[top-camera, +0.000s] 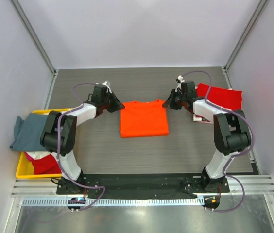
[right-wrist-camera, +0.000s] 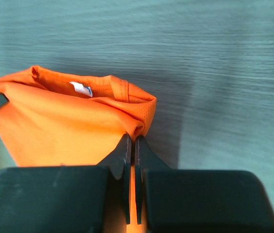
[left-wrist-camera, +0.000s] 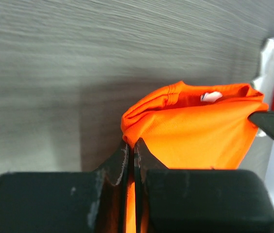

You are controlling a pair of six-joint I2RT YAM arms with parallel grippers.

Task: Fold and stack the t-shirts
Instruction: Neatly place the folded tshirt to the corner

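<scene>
Symmetrically outstretched, left end effector and right end effector clamped on orange t-shirt corners

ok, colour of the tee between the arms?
Bright orange t-shirt; clearest in the top external view.

yellow bin: left side of desk, toward the front | desk: grey wood-grain top | walls: plain white, three sides | metal posts: slanting at back corners | slotted white strip: along front edge
</scene>
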